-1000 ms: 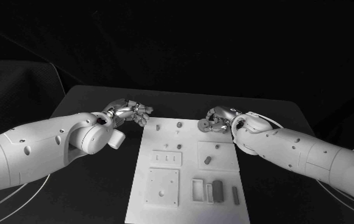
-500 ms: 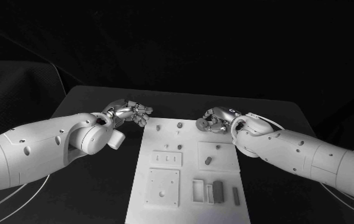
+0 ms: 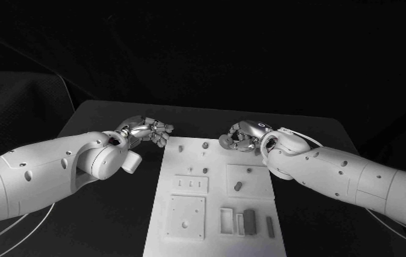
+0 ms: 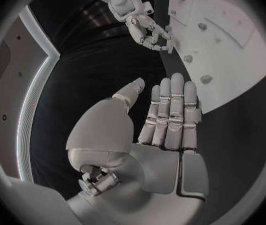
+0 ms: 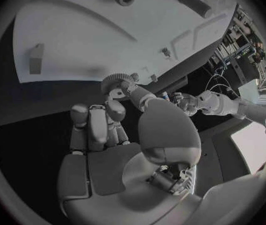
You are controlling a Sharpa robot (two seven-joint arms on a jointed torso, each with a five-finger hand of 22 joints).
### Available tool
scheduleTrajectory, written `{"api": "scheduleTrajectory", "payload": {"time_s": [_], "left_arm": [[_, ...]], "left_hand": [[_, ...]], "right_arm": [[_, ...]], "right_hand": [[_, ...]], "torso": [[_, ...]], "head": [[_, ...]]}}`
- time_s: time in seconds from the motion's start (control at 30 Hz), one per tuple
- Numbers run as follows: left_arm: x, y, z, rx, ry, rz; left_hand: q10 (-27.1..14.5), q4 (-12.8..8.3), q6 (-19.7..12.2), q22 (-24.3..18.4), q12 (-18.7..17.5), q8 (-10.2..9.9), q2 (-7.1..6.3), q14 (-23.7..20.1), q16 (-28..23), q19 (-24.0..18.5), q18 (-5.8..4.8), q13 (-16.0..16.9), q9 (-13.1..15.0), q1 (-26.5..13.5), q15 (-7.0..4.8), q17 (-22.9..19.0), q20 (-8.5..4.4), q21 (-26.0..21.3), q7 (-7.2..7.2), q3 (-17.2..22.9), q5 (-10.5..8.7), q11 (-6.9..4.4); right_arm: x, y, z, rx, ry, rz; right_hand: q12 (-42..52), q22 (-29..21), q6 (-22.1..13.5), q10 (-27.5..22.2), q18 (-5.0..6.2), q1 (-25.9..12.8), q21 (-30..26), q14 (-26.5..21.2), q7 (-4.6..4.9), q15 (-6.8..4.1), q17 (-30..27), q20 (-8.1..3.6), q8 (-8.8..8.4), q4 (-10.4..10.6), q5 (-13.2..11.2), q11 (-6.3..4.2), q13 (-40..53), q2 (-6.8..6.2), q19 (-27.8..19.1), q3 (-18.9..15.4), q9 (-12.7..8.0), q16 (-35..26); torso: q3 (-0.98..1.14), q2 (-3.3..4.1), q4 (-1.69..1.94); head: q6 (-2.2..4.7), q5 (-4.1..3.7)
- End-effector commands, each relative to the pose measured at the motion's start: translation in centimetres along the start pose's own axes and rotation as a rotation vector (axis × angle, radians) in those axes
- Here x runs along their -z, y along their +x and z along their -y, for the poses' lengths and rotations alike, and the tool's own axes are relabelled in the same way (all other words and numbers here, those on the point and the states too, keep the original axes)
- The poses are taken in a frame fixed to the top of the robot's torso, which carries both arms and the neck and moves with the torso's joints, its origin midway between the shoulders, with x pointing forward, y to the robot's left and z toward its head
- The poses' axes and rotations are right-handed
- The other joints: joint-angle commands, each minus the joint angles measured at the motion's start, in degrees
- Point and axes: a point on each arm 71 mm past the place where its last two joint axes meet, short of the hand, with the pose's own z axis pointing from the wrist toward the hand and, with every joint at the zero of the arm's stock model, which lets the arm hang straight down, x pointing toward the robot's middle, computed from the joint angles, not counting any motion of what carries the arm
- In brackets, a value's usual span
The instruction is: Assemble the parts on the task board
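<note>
Board [image 3: 216, 210] first: the white plate lies lengthwise down the middle of the black table [image 3: 101, 113], its long axis running away from the robot, with both hands at its far end, one on each side. Nearer the work is the right hand [image 3: 239, 137], which hangs over the far right corner of the board and pinches a small toothed gear [image 5: 115, 81] between thumb and fingertips; the right wrist view shows the gear's teeth just above the fingers, with the board's pegs and holes lying beyond it. The coming move, I judge, turns on bringing that gear down and inward onto a peg such as the one [image 3: 206, 145] just left of the hand. Off the board's left edge over bare table is the left hand [image 3: 151, 129], holding nothing, fingers straight and close together with the thumb apart. Which peg suits the gear is too small to tell, and the gear's bore is hidden by the fingers.
</note>
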Motion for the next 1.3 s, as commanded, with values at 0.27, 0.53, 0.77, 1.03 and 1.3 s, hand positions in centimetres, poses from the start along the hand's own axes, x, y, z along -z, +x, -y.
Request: {"api": "scheduleTrajectory", "payload": {"time_s": [0.27,0.53,0.77,1.03,1.3], "left_arm": [[0.0,0.1,0.2,0.003,0.010,-0.001],[0.0,-0.1,0.1,0.002,0.009,0.003],[0.1,-0.1,0.1,0.003,0.009,0.000],[0.1,-0.1,0.1,0.003,0.010,0.000],[0.0,0.0,0.1,0.004,0.008,-0.004]], "left_hand": [[-0.5,0.4,-0.3,-0.1,-0.3,-0.3,-0.26,0.3,-0.2,0.5,1.07,-0.1,-0.1,-0.3,-0.12,0.1,-0.04,-0.3,-0.12,0.1,0.18,0.05],[-0.5,0.4,-0.3,-0.1,-0.3,-0.3,-0.26,0.3,-0.3,0.5,1.07,-0.1,-0.1,-0.3,-0.12,0.1,-0.05,-0.3,-0.12,0.1,0.18,0.05],[-0.5,0.4,-0.3,-0.1,-0.3,-0.3,-0.26,0.3,-0.3,0.5,1.08,-0.1,-0.1,-0.3,-0.13,0.1,-0.05,-0.3,-0.12,0.1,0.18,0.05],[-0.5,0.3,-0.3,-0.1,-0.3,-0.3,-0.27,0.3,-0.3,0.5,1.08,-0.1,-0.1,-0.3,-0.13,0.1,-0.05,-0.3,-0.13,0.1,0.18,0.05],[-0.5,0.3,-0.3,-0.1,-0.3,-0.3,-0.28,0.3,-0.3,0.5,1.09,-0.1,-0.1,-0.2,-0.13,0.1,-0.05,-0.3,-0.13,0.1,0.18,0.04]], "right_arm": [[0.1,0.2,-1.4,0.029,-0.032,-0.007],[0.3,0.3,-3.9,0.069,-0.073,0.005],[0.2,0.8,-5.8,0.110,-0.105,0.013],[0.0,2.0,-8.0,0.205,-0.141,0.019],[-0.3,3.0,-8.8,0.251,-0.134,0.001]], "right_hand": [[0.4,0.1,2.8,0.4,0.71,-0.3,7.0,0.6,2.62,-0.04,-0.1,0.19,-0.26,0.0,-0.4,0.00,0.0,-0.17,0.3,-0.2,14.7,0.2],[0.4,0.1,2.8,0.4,0.72,-0.3,7.0,0.6,2.61,-0.05,-0.1,0.19,-0.26,0.0,-0.4,0.00,0.0,-0.17,0.3,-0.2,14.7,0.3],[0.5,0.2,3.1,0.6,0.77,-0.2,7.1,0.7,2.59,-0.08,-0.1,0.17,-0.22,-0.2,-0.7,-0.06,0.0,-0.42,0.4,-0.1,14.7,0.4],[0.6,0.2,3.4,0.9,0.85,-0.1,7.2,1.0,2.57,-0.12,-0.2,0.16,-0.16,-0.3,-0.9,-0.14,0.0,-0.81,0.6,-0.1,14.7,0.5],[0.6,0.3,3.5,1.0,0.87,0.0,7.3,1.1,2.54,-0.13,-0.2,0.16,-0.12,-0.3,-1.0,-0.17,0.0,-1.03,0.7,-0.1,14.7,0.6]], "torso": [[0.00,0.09,0.09],[-0.01,0.08,0.08],[-0.06,0.06,0.02],[-0.02,0.08,-0.03],[-0.08,0.15,0.13]], "head": [[0.03,0.06],[-0.11,0.24],[-0.07,0.44],[0.05,0.34],[0.08,0.38]]}}
